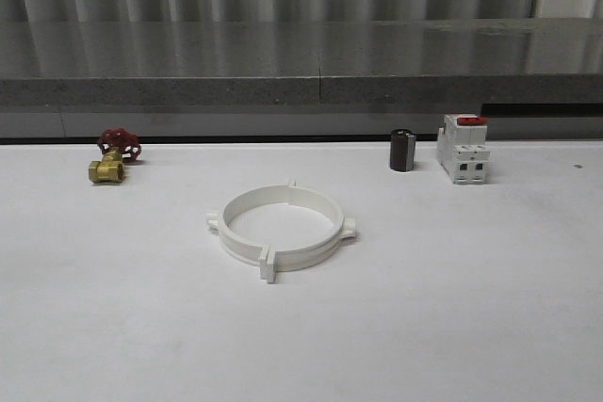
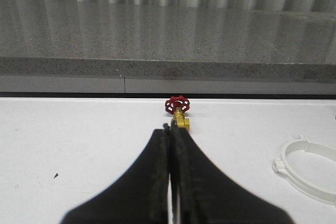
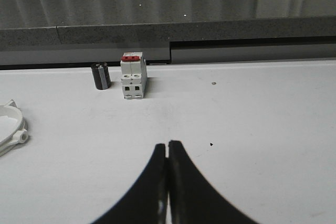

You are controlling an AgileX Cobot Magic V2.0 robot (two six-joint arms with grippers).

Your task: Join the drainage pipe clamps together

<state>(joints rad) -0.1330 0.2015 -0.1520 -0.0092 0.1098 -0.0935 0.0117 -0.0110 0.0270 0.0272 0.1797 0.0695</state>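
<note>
Closest to the front camera, a little left of the frame's centre, the drainage pipe clamps (image 1: 281, 227) lay flat on the white table (image 1: 452, 308), two white plastic half-rings set end to end so that they formed one wide ring. Small flat tabs stuck out where the halves met, one at the ring's near edge and one at its far edge, with further small lugs on its left and right sides. Whether the halves were actually locked together could not be told. Farther back, at the left of the frame, a brass valve (image 1: 111, 159) with a red handwheel rested near the table's far edge. At the right of the frame a small dark cylinder (image 1: 402, 150) stood upright just beside a white circuit breaker (image 1: 463, 149) with a red switch on top; the two looked apart. Behind the table ran a grey speckled ledge. From the left wrist camera, the left gripper (image 2: 171, 132) had its black fingers pressed together with nothing between them, the valve lying beyond their tips and part of the ring visible at the right edge of the frame. From the right wrist camera, the right gripper (image 3: 167, 146) likewise had its fingers together and held nothing, hanging above bare table, with the breaker and cylinder in the upper left of the frame.
</note>
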